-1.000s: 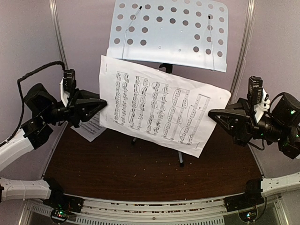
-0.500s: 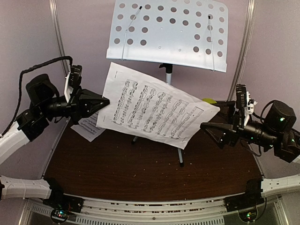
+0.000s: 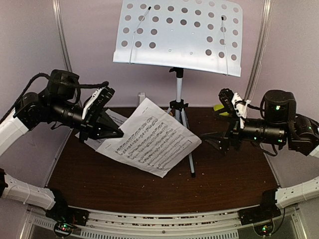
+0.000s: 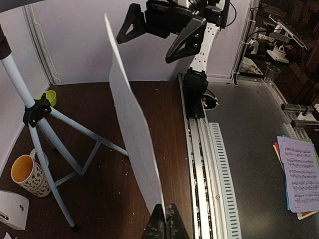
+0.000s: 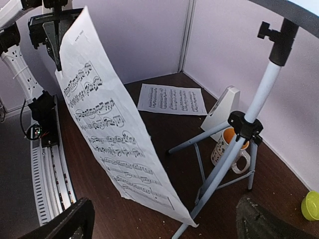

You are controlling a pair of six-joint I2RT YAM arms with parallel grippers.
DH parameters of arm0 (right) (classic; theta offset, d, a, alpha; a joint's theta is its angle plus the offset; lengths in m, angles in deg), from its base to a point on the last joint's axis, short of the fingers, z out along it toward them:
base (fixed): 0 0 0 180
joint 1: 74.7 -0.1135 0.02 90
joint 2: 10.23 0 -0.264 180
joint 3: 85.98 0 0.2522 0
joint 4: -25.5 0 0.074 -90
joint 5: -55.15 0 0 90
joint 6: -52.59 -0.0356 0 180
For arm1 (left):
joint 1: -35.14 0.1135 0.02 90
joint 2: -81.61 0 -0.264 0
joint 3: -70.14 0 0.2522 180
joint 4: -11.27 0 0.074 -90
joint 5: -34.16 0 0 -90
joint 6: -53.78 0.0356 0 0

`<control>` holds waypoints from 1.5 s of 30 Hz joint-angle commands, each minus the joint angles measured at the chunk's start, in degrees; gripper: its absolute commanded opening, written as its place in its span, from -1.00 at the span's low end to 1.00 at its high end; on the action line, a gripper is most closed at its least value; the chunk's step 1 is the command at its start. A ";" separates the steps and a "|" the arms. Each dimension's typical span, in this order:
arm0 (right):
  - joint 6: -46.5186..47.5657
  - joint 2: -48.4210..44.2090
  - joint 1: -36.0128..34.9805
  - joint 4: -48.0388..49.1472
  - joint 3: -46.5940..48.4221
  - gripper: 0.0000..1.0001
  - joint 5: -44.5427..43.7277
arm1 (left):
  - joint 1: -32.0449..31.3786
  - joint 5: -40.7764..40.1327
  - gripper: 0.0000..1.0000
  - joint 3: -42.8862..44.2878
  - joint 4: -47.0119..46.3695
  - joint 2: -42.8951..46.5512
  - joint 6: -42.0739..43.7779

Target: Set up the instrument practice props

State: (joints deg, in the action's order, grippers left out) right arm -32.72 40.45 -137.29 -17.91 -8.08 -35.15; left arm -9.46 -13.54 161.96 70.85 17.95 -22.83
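Note:
The pale perforated music stand [image 3: 179, 35] rises on its grey tripod [image 3: 180, 119] at the back middle. My left gripper [image 3: 117, 133] is shut on the left edge of one sheet-music page [image 3: 149, 144], which hangs low over the table in front of the tripod. The left wrist view shows that page [image 4: 132, 124] edge-on, pinched in the tips of my left gripper [image 4: 166, 214]. My right gripper [image 3: 212, 142] is open and apart from the page's right corner [image 5: 109, 124]. A second page [image 5: 172, 98] lies flat at the back left. The white metronome [image 5: 223, 112] stands beside it.
A patterned mug [image 5: 227, 144] with an orange inside stands behind the tripod legs, next to the metronome. A small green bowl [image 5: 311, 205] sits at the back right by the wall. More printed sheets [image 4: 299, 174] lie off the table beyond the metal rail [image 4: 202, 164].
My right gripper opened, let go of the page's right edge and moved left and down. My left gripper swung the page down and towards the table, so it now hangs from the left gripper alone.

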 commanded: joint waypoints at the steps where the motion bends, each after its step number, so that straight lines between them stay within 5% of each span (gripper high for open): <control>1: 1.67 5.35 -0.13 -1.00 4.65 1.00 7.51 | -3.51 -3.17 -1.00 5.40 8.93 -3.26 5.59; 8: 4.54 10.83 -1.36 -1.24 6.87 0.98 13.38 | -7.14 -3.41 -1.00 11.25 14.33 -7.39 9.53; 12: 5.08 11.93 -2.90 -2.02 5.55 0.76 15.68 | -7.17 -3.70 -1.00 12.64 14.91 -8.21 10.32; 17: 3.59 11.79 -5.07 -1.11 3.73 0.20 13.68 | -7.17 -4.22 -1.00 14.57 14.90 -9.55 10.09; 34: 2.25 13.15 -7.15 -2.30 5.79 -1.00 7.90 | -5.59 -8.04 -1.00 14.99 8.80 -8.10 6.40; 41: 1.26 10.79 -7.04 -1.91 7.42 -1.00 9.57 | -2.79 -20.42 0.09 7.09 -5.73 0.85 0.24; 45: 1.56 9.88 -6.27 -2.95 11.08 -1.00 11.63 | 3.03 -22.81 0.24 3.91 -14.16 6.61 -5.61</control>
State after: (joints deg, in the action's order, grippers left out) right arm -30.41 52.62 -144.09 -21.23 -1.55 -25.49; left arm -10.44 -30.70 167.56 70.06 19.66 -21.82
